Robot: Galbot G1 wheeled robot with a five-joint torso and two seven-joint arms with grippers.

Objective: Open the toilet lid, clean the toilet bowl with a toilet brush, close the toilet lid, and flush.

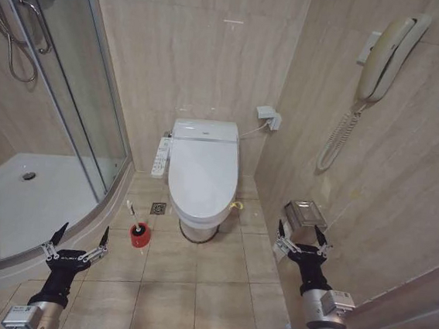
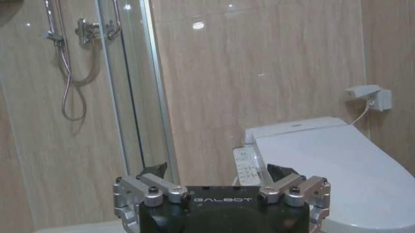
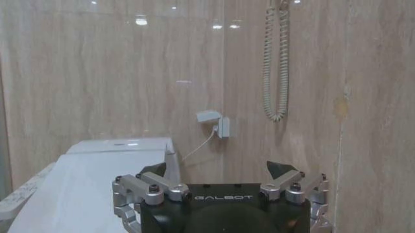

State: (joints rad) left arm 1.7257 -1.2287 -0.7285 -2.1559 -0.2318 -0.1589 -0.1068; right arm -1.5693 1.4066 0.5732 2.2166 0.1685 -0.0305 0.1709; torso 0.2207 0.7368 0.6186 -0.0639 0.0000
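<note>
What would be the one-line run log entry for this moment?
toilet lid: closed | toilet brush: in red holder | left gripper: open, empty | right gripper: open, empty

toilet lid [image 1: 203, 169]: glossy white oval, shut flat over the bowl, against the back wall. toilet brush [image 1: 133, 216]: thin white handle tilted, standing in a round red holder on the floor beside the toilet's left.
</note>
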